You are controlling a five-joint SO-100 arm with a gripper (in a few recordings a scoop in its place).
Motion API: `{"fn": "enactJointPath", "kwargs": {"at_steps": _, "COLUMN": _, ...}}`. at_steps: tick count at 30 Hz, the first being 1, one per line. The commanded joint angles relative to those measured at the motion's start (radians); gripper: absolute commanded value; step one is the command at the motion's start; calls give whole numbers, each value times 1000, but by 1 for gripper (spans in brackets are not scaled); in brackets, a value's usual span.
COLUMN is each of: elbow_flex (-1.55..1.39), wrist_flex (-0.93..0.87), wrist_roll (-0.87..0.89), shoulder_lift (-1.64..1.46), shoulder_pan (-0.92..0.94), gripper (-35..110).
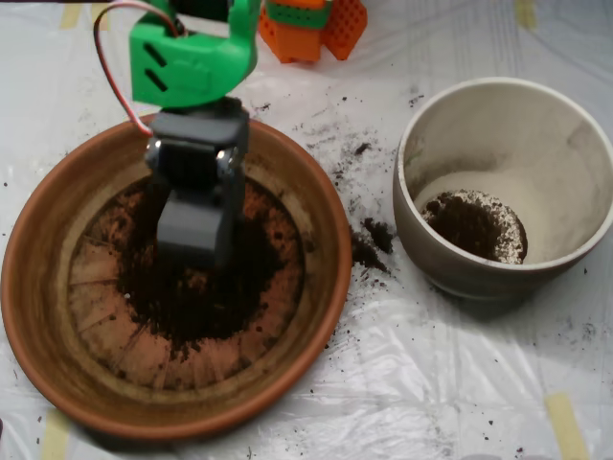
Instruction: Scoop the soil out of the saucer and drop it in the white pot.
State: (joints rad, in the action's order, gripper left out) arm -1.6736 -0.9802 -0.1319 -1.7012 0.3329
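End effector (194,251) is hanging over the saucer (38,287), tip clear of the soil (206,302) heaped at the dish centre. White pot (575,125) is standing to the right on the worktop (431,383), w/ spilled crumbs (369,244) lying between.

1. Between the saucer (38,316) and the white pot (575,244) runs a strip of tabletop (402,383), holding only spilled soil (369,244)
2. The pot's mouth is unobstructed
3. Orange blocks (316,29) stand near the top edge
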Motion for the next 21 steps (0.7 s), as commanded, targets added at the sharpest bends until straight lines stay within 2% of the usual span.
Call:
{"fn": "enactJointPath", "kwargs": {"at_steps": 1, "elbow_flex": 25, "wrist_flex": -61, "wrist_roll": -23, "shoulder_lift": -201, "shoulder_pan": -46, "gripper": -1}}
{"fn": "enactJointPath", "kwargs": {"at_steps": 11, "elbow_flex": 164, "wrist_flex": -239, "wrist_roll": 0, "shoulder_lift": -275, "shoulder_pan": -221, "gripper": -1}}
{"fn": "enactJointPath", "kwargs": {"at_steps": 21, "elbow_flex": 362, "wrist_flex": -379, "wrist_roll": 54, "shoulder_lift": -173, "shoulder_pan": -474, "gripper": -1}}
